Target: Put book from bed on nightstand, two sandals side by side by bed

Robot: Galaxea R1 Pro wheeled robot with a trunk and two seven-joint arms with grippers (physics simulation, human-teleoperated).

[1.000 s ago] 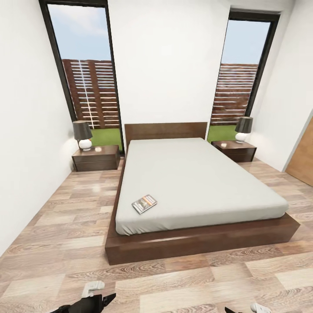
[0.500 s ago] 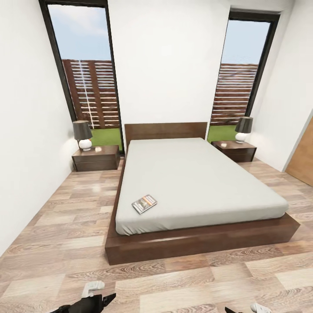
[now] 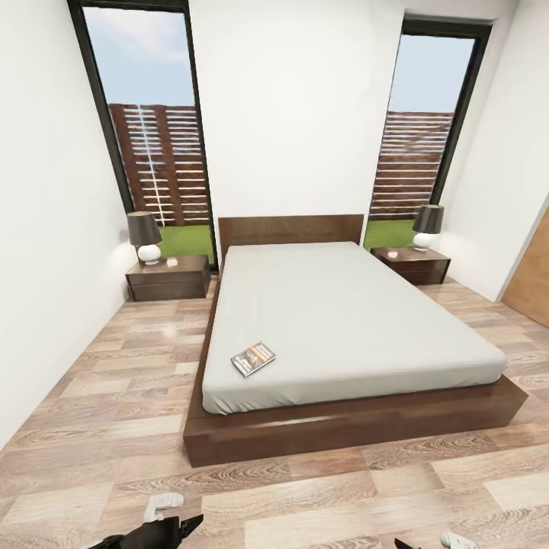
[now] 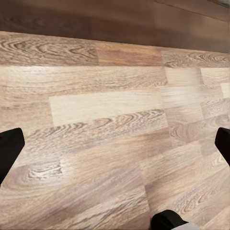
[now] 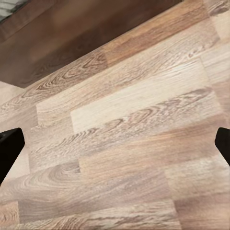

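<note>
Book (image 3: pixel 253 358) lower left of frame near left edge of bed (image 3: pixel 343 320), cover text unreadable, nightstands (image 3: pixel 168 277) and lamps (image 3: pixel 144 237) flanking headboard, my left gripper (image 4: pixel 115 148) and right gripper (image 5: pixel 115 148) jaws wide over plank floor (image 3: pixel 99 427), empty.

Both end effectors (image 3: pixel 171 528) are cut off at the head view's edge.

Ahead of you the bed (image 3: pixel 358 320) stands headboard to the far wall, the book (image 3: pixel 253 357) on its near left corner, a nightstand (image 3: pixel 168 277) at each side.
</note>
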